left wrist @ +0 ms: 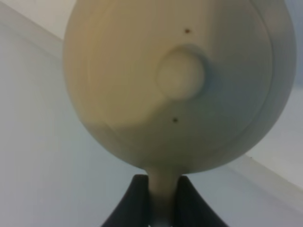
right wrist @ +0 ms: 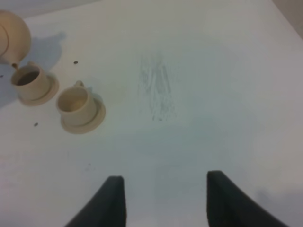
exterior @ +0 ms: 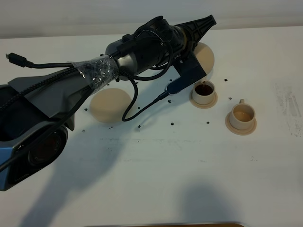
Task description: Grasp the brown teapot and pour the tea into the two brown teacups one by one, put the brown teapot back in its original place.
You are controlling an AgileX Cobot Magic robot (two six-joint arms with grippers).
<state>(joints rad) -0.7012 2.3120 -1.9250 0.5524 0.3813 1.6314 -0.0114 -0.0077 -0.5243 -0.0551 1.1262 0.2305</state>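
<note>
Tan teapot [exterior: 206, 55], spout [right wrist: 14, 65] down over darker cup [exterior: 204, 90] (left jaws tight on handle [left wrist: 163, 189], right jaws wide)

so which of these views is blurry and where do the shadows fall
left wrist: the brown teapot fills the frame, too close and soft; exterior high: sharp, the left arm throws a broad soft shadow on the table; right wrist: slightly hazy, a shadow lies beside the teapot
</note>
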